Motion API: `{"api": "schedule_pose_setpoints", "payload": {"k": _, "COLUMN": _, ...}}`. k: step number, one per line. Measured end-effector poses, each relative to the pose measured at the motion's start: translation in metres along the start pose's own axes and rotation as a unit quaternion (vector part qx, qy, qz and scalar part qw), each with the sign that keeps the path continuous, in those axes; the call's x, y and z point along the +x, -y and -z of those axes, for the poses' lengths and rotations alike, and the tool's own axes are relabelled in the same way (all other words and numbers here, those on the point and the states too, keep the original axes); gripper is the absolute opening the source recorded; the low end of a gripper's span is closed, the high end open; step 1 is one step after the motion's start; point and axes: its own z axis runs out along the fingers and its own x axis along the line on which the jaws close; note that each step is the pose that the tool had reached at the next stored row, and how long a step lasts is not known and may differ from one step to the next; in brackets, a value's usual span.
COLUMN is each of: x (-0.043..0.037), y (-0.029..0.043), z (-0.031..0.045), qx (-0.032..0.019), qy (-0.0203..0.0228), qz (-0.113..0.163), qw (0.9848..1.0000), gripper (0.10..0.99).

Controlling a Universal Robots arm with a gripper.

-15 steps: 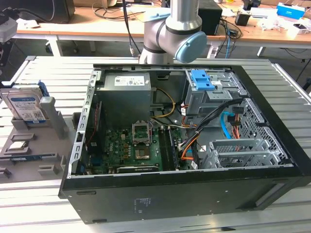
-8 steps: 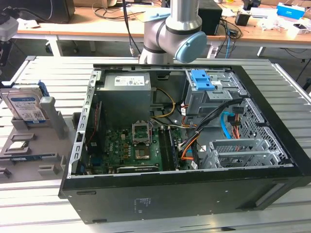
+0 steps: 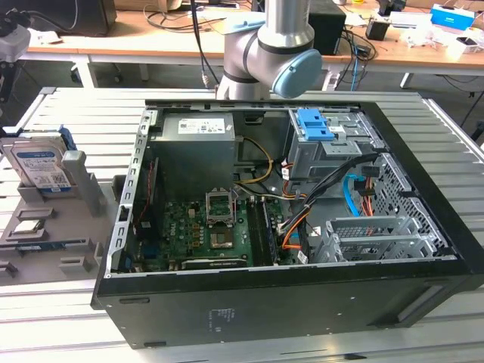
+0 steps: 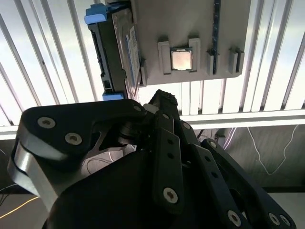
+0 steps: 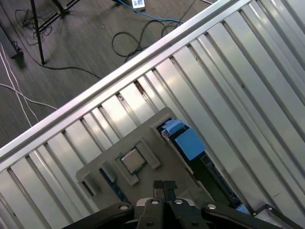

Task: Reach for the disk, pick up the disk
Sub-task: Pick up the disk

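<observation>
Now, the disk [image 3: 38,162]: it is standing on its long edge in a slot at one end of the grey holder [image 3: 94,234], with its labelled face showing toward the rest of the holder. In both wrist views its blue rail frame [image 4: 97,14] is running along its edges.
Reason for this pose: I am judging that the holder is keeping the disk upright so that its upper edge and both broad faces are staying free for a grip from above.
Jaws: they are hovering above the holder and facing down on it, apart from the disk. In the first wrist view the two tips are lying together, and they are carrying nothing.
State of the work: the disk is sitting untouched in the holder, so I am taking the reach as not yet finished and the pick as not yet begun.
Processor chip [image 4: 181,59]: it is lying flat in a square pocket near the middle of the holder, beside the disk's slot.
Upright post [image 3: 73,170]: this grey part of the holder is standing just beside the disk's labelled face and is probably narrowing the room there.
Computer case [image 3: 302,302]: it is lying open near the holder and is not blocking the disk.
Surface [image 3: 83,113]: slatted metal, it is carrying the holder and the case.
</observation>
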Motion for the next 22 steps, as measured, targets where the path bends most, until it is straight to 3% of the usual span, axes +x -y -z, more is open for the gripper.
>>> {"api": "schedule_pose_setpoints", "payload": {"k": 12, "x": 0.0000, "y": 0.0000, "z": 0.0000, "qx": 0.0000, "qy": -0.0019, "qz": 0.048, "qw": 0.9988, "gripper": 0.106}}
{"api": "schedule_pose_setpoints", "payload": {"k": 22, "x": 0.0000, "y": 0.0000, "z": 0.0000, "qx": 0.0001, "qy": -0.0034, "qz": 0.089, "qw": 0.9960, "gripper": 0.106}}
